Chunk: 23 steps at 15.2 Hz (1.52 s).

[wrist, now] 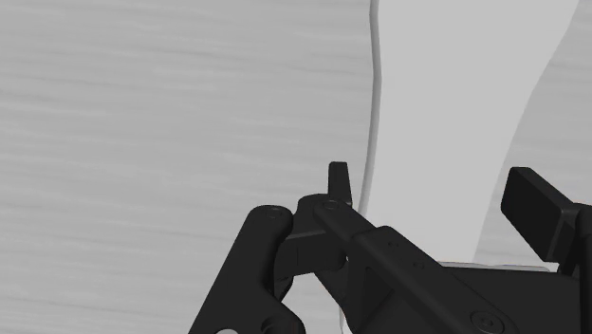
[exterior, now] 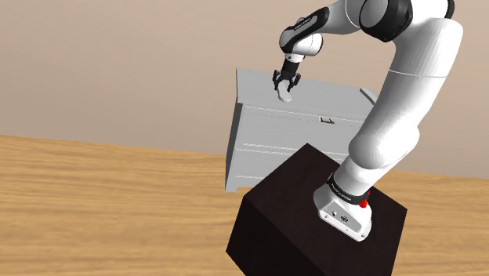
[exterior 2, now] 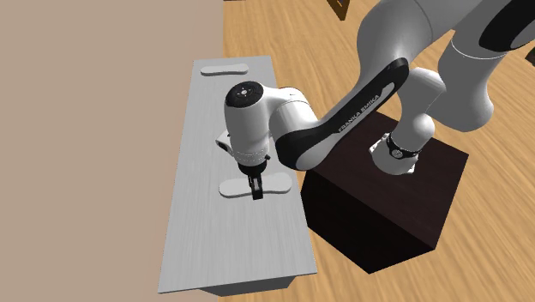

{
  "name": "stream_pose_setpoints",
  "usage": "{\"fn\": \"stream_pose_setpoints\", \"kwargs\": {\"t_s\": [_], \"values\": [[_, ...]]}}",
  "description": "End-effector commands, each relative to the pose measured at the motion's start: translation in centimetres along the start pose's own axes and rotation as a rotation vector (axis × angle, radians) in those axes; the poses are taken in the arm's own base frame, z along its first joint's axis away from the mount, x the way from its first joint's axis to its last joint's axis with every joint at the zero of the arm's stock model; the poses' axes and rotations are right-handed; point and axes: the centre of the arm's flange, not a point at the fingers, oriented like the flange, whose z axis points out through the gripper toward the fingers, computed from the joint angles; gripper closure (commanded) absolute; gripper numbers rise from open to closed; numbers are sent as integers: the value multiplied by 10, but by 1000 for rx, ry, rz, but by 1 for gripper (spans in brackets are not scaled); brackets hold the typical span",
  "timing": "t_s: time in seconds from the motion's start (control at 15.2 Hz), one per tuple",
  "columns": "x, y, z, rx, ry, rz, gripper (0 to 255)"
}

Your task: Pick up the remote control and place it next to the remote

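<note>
Black gripper (exterior 2: 256,194) low over the grey cabinet top (exterior 2: 214,249), fingers spread wide astride the pale remote control (exterior 2: 279,183) lying there, one finger just off its edge, second pale remote (exterior 2: 225,69) well apart at the top's far end, dark stand (exterior 2: 403,214) beside the cabinet.

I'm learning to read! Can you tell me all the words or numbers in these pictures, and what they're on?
"FRANKA EMIKA": on the dark side of the arm, in the second exterior view.
Tiny marks on the arm's foot, in the shoulder view: too small to read.
No other writing can be made out.
</note>
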Motion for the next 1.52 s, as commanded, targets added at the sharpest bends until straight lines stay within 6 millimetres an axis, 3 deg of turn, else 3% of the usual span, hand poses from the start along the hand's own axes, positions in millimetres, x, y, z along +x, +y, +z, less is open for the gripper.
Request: {"fn": "stream_pose_setpoints", "kwargs": {"t_s": [0.0, 0.4, 1.45], "values": [[0, 0, 0, 0, 0, 0, 255], [0, 0, 0, 0, 0, 0, 255], [-1, -1, -84, 0, 0, 0, 255]]}}
